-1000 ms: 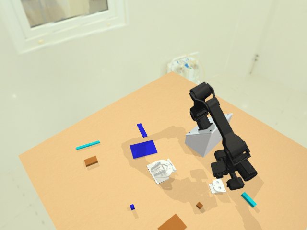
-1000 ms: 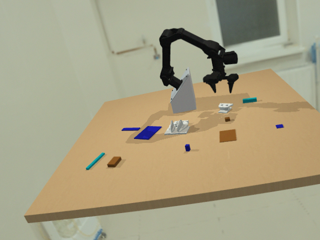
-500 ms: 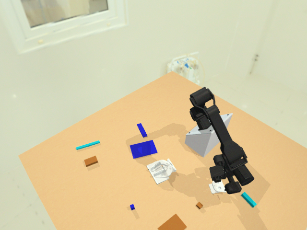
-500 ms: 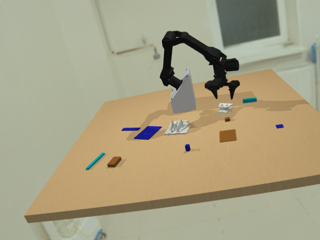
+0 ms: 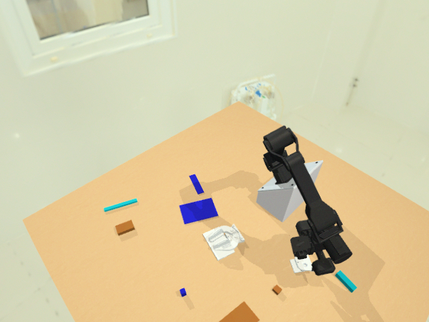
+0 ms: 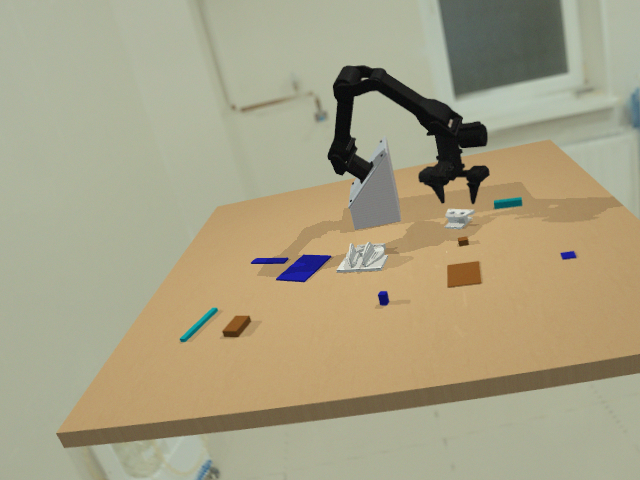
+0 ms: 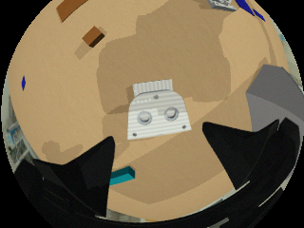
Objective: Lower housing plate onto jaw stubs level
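The white housing plate (image 5: 305,264) (image 6: 459,212) (image 7: 158,127), with two round holes, rests on a small white stand (image 6: 454,225) (image 7: 153,87). My gripper (image 5: 312,260) (image 6: 458,202) (image 7: 160,134) is open and empty. It hangs above the plate, with its fingers spread to either side in the wrist view. The white base (image 5: 220,254) (image 6: 361,268) lies on the table well away from the plate, with the two jaws standing up on it. Only part of the base shows at the wrist view's top edge. The pins and stubs are too small to make out.
A cyan bar (image 5: 345,281) (image 6: 507,203) (image 7: 123,176) lies near the stand, and a small brown block (image 5: 277,289) (image 6: 463,241) (image 7: 93,36) on another side. A blue plate (image 5: 198,210) (image 6: 303,268) lies beside the base. The grey arm mount (image 5: 280,204) (image 6: 376,201) (image 7: 275,97) stands behind.
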